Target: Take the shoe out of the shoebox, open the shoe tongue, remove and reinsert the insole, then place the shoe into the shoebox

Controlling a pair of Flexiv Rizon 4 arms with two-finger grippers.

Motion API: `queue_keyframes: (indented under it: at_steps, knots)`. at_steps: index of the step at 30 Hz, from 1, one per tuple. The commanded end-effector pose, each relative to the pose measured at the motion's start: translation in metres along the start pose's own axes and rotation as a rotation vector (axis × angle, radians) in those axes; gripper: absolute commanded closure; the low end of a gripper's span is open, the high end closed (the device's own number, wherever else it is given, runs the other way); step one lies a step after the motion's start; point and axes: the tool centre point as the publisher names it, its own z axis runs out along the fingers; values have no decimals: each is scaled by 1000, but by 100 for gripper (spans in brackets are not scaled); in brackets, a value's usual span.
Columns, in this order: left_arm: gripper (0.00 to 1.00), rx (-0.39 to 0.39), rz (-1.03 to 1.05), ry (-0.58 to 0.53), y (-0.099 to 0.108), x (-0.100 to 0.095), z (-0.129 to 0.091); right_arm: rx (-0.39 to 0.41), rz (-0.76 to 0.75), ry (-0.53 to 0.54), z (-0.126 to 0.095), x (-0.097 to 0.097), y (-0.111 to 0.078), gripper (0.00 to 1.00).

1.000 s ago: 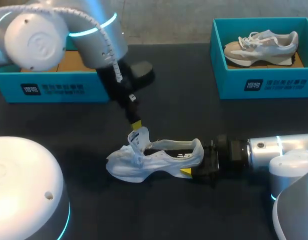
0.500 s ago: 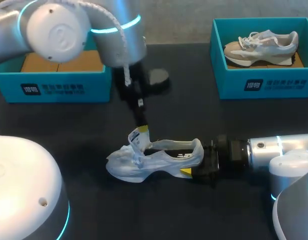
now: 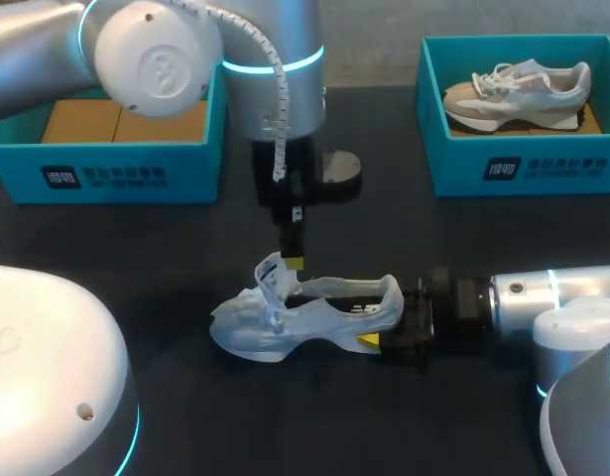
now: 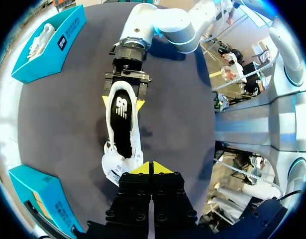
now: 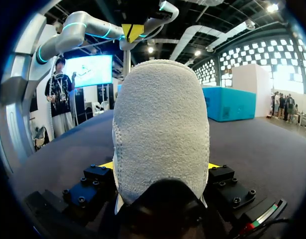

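Shoe: the white shoe point(image 3: 314, 315) stands on its sole on the tabletop point(image 3: 166, 248) at centre frame, well apart from the shoebox point(image 3: 126, 164) at upper left.
Long axis: it runs left to right across the frame, toe left, heel right.
Right gripper point(image 3: 386, 319): clamped on the heel from both sides.
Left gripper point(image 3: 293, 263): tips pressed together, holding nothing, just above the raised tongue point(image 3: 272, 278).
Key relation: the black insole point(image 4: 124, 130) lies directly under my left gripper, so I judge that arm goes in.

Shoe point(image 3: 305, 315) lying on table point(image 3: 136, 238) | right gripper point(image 3: 382, 327) sitting at heel — left gripper point(image 3: 293, 263) hanging over tongue point(image 3: 271, 274) | shoebox point(image 3: 523, 169) standing behind-left.
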Motion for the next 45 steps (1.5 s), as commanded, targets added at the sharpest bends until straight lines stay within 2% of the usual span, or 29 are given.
queue_keyframes:
  at_steps: [1,4,11,12,25,45]
  knots:
    - [100,-9,0,1,-2,-1,-1,2,1,0,-1,0,-2,100]
    - [100,-9,0,1,-2,-1,-1,2,1,0,-1,0,-2,100]
    - [100,4,79,-111,-16,-16,16,2,1,0,-1,0,-2,100]
    - [100,23,112,-100,-17,-17,18,2,1,0,-1,0,-2,100]
    - [100,37,138,-157,-25,-38,51,2,1,0,-1,0,-2,100]
    - [100,24,196,-205,-32,-36,84,2,1,0,-1,0,-2,100]
